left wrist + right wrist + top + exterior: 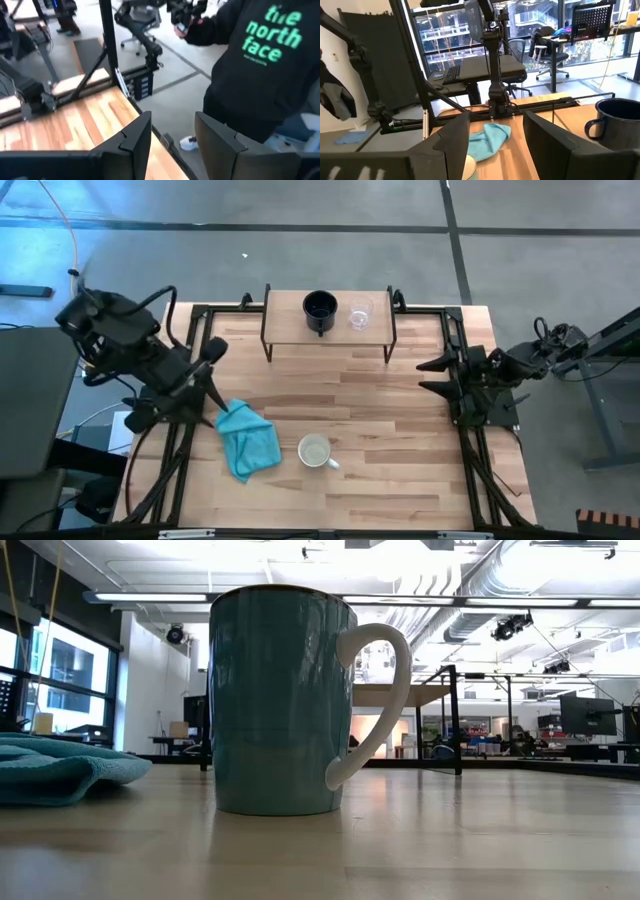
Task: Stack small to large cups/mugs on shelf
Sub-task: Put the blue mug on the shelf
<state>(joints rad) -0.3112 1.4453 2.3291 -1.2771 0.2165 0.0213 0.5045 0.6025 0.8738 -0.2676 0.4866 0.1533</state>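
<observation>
While both arms hang at table edges | left claw (212, 348) released | right claw (436, 375) released

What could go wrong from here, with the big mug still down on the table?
1. The black mug and glass cup stand close together on the narrow shelf; placing a third vessel could knock one off.
2. The teal mug sits right beside the teal cloth, so a reaching finger may snag the cloth.
3. A person stands near the table by the left gripper, within a possible swing. The right gripper waits, open.
</observation>
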